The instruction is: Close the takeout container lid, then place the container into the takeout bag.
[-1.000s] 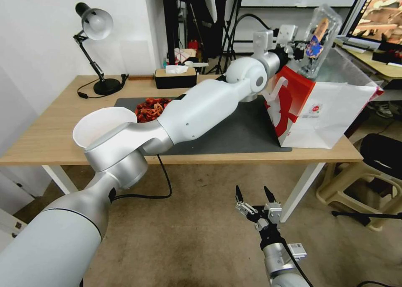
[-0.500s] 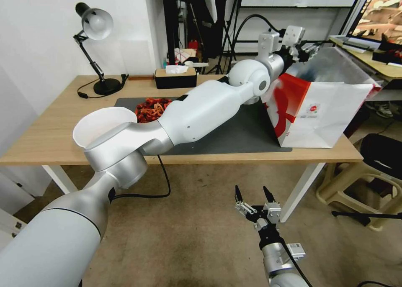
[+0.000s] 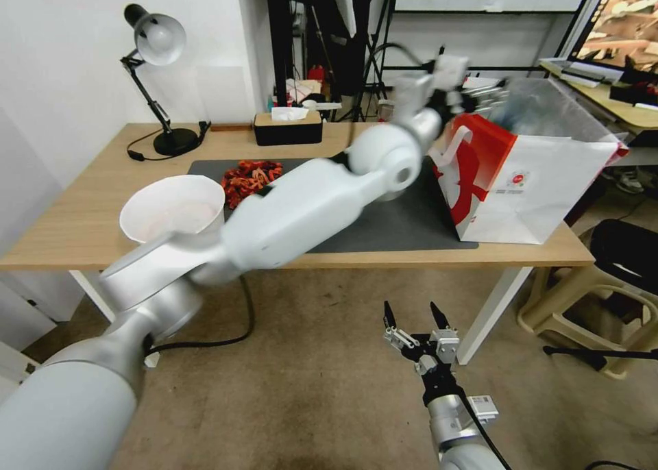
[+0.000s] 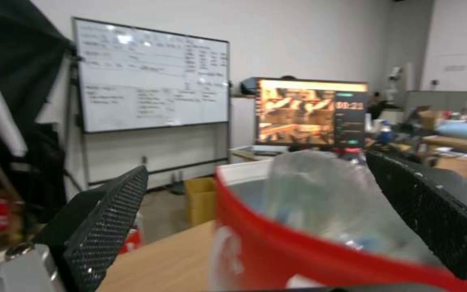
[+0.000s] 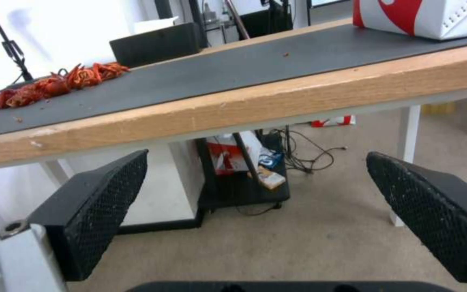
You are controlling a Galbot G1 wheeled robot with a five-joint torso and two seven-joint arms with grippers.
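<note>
White takeout bag (image 3: pixel 534 182) x1, left end effector (image 3: pixel 483 93) spread above it, right end effector (image 3: pixel 415 319) spread below table (image 3: pixel 82 216).

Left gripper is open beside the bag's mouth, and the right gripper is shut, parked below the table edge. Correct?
Not quite: the right gripper is open, its fingers spread wide in the right wrist view. The left gripper is open beside the takeout bag.

The takeout bag (image 3: pixel 531 175) stands at the right end of the table (image 3: pixel 82 230), its mouth open upward with the clear liner (image 4: pixel 325 202) rising inside. The left gripper (image 3: pixel 480 94), fingers spread, hangs just beside the red rim. The left arm crosses the black mat (image 3: pixel 384 227), blocking its middle. The white bowl (image 3: pixel 173 213) and the red pile (image 3: pixel 248 177) take up the mat's left part. The right gripper (image 3: pixel 414 316), open, waits below the table edge over bare floor.
</note>
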